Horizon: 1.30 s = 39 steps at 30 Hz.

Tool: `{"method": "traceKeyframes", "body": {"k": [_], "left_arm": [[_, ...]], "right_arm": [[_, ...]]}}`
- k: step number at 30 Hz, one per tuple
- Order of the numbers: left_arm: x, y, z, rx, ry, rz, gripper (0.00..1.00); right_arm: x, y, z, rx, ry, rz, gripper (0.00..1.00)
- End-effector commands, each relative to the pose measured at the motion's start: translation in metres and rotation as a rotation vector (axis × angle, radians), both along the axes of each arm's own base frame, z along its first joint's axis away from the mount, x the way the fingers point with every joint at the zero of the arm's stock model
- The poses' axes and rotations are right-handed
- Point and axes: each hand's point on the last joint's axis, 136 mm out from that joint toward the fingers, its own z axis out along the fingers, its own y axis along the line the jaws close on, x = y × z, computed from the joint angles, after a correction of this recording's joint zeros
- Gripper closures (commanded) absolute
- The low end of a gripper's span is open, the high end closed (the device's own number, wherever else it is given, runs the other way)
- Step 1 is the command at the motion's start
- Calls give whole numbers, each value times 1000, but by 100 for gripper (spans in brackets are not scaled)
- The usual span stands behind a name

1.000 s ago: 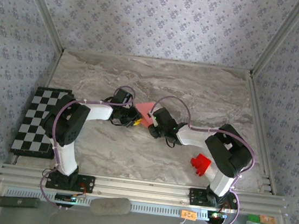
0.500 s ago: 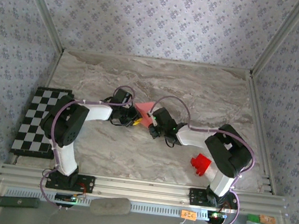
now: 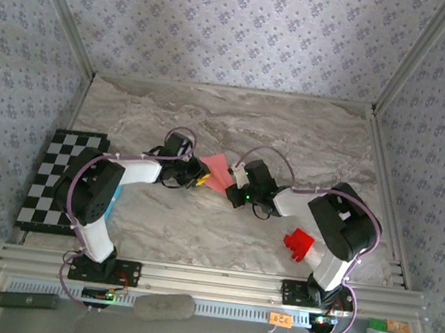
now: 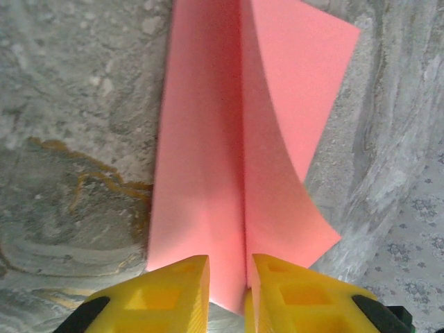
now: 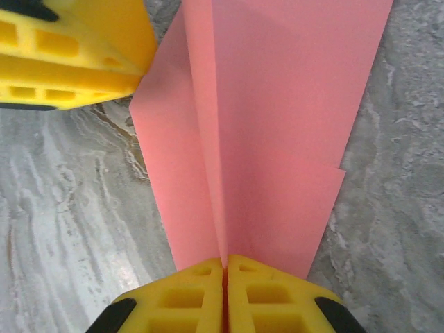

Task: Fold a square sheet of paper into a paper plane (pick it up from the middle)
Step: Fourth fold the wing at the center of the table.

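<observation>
My right tool [image 5: 224, 263] has just clamped shut on the sheet [image 5: 277, 104] along its centre crease, mid bench [image 3: 315, 141], while my left tool [image 4: 229, 270] straddles the other end, grip I cannot tell, so the fold looks secured

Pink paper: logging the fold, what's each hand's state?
Left hand: astride the pink paper, grip cannot be told.
Right hand: closed on the paper.
</observation>
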Motion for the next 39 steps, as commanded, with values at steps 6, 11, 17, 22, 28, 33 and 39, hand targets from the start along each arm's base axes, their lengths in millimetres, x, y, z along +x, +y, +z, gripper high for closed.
{"method": "traceKeyframes", "body": {"k": [6, 11, 17, 22, 28, 33, 39], "left_arm": [[2, -10, 4, -25, -24, -20, 78], [3, -11, 1, -23, -20, -21, 77], [4, -17, 4, -36, -46, -44, 67], [4, -19, 6, -49, -74, -61, 63], [4, -20, 7, -51, -121, -79, 60], [3, -19, 3, -37, -128, -96, 60], [2, -20, -4, -27, -116, -103, 59]], "right_arm": [[-5, 4, 6, 115, 56, 27, 90], [-3, 3, 4, 160, 93, 20, 90], [-1, 3, 0, 187, 124, 10, 91], [0, 1, -3, 199, 144, 1, 90], [1, 0, -4, 216, 163, -2, 90], [2, -1, -4, 235, 174, -5, 90], [3, 0, -4, 250, 185, -5, 90]]}}
